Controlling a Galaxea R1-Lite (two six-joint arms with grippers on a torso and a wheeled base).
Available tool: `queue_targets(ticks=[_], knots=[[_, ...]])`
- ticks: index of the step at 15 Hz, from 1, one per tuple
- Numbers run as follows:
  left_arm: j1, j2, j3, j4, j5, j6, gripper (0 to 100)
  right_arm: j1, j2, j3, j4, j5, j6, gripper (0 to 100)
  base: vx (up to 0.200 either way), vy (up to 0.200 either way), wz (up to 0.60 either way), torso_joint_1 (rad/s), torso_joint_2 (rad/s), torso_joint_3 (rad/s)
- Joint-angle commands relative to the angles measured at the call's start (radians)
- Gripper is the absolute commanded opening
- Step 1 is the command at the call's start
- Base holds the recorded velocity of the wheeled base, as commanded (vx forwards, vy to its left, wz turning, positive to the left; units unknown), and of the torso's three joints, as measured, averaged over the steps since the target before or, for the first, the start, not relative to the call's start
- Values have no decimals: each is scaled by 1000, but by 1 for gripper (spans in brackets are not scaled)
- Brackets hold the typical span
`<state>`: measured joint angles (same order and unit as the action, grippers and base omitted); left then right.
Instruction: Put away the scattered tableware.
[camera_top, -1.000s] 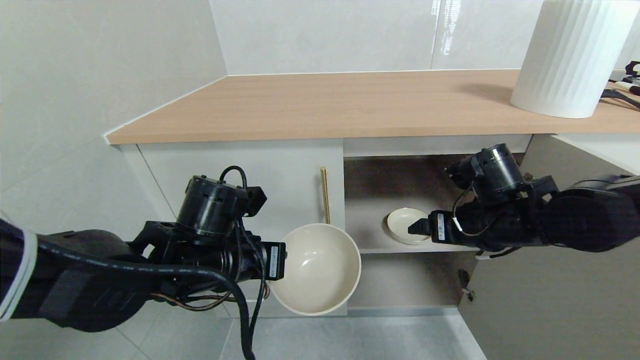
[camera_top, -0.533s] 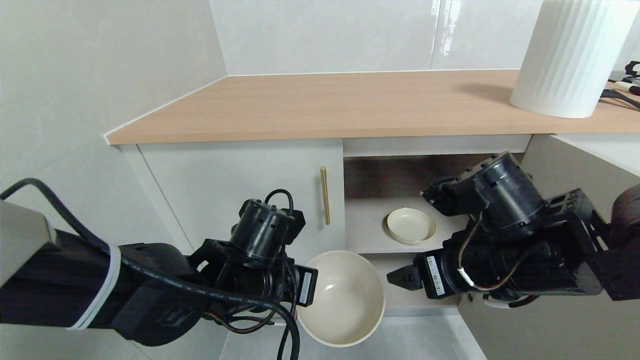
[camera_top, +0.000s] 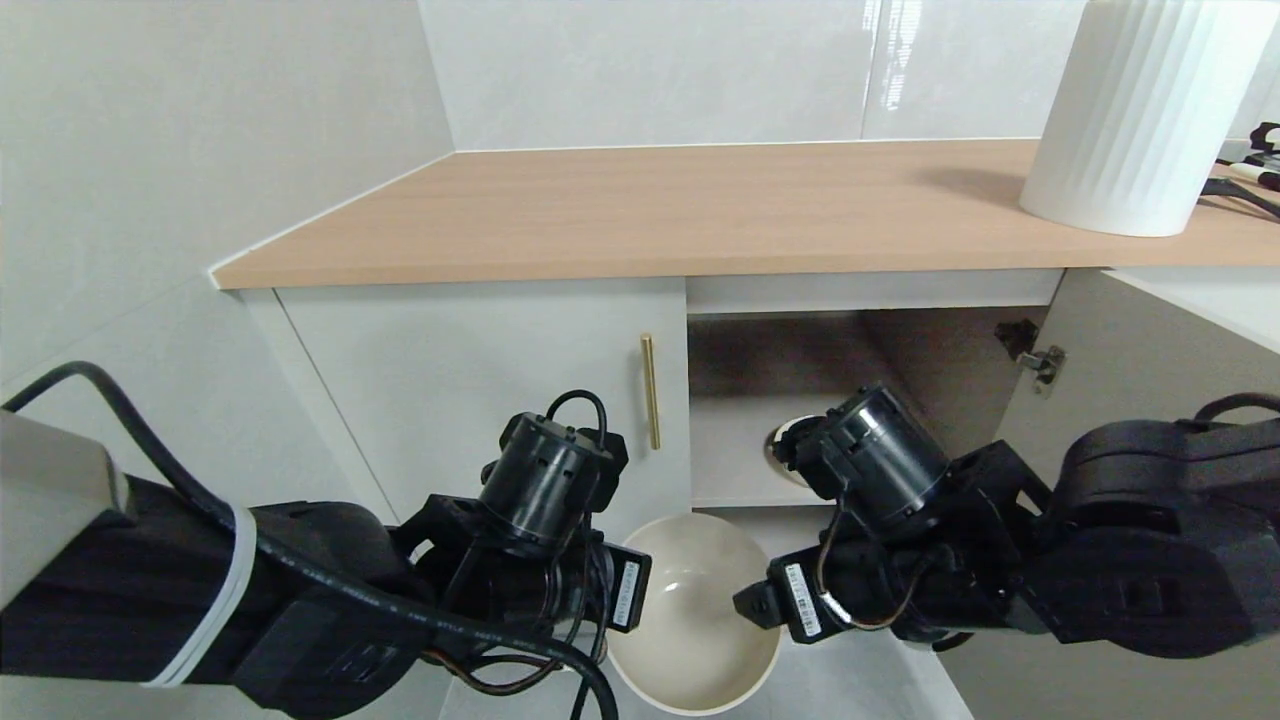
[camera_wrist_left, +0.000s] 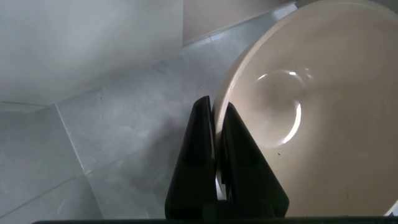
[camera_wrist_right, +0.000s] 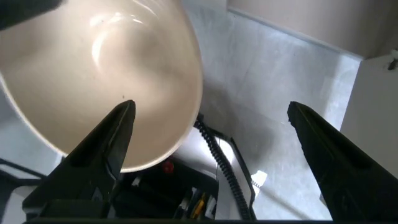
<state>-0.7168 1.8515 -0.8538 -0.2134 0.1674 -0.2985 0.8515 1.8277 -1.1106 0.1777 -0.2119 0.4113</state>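
Observation:
A cream bowl (camera_top: 690, 625) hangs low in front of the open cabinet, above the tiled floor. My left gripper (camera_top: 628, 595) is shut on its left rim; in the left wrist view the fingers (camera_wrist_left: 202, 134) pinch the rim of the bowl (camera_wrist_left: 311, 93). My right gripper (camera_top: 752, 606) sits at the bowl's right rim, open. In the right wrist view one finger (camera_wrist_right: 115, 134) lies over the bowl (camera_wrist_right: 106, 68) and the other stands outside it. A small cream plate (camera_top: 775, 445) rests on the cabinet shelf, mostly hidden behind my right wrist.
The cabinet's right door (camera_top: 1110, 400) stands open; the left door, with a brass handle (camera_top: 648, 390), is closed. A white ribbed container (camera_top: 1140, 110) stands on the wooden countertop (camera_top: 650, 210). Cables (camera_wrist_right: 214, 149) lie on the floor below the bowl.
The bowl and my left gripper have come down and to the right. My right gripper has left the plate on the shelf and moved down-left to the bowl's right rim.

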Motion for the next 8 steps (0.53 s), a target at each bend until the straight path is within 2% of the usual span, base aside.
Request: queue_targets(ticks=[1,5,6,8], knots=[[-3,-3,1,0,1,-1,0,1,42,3,-3,-1,0,100,0,0,0,0,0,0],[-9,-11,2,0,1,-2,0,1,71,3,-37,-3,1,100,0,0,0,0,0,0],[-9,-12,2,0,1,-2,0,1,74,5,-40,-4,3,0,0,0,0,0,0,0],[-9,-9,4,0,1,-2,0,1,76,5,-41,-4,3,0,0,0,0,0,0,0]])
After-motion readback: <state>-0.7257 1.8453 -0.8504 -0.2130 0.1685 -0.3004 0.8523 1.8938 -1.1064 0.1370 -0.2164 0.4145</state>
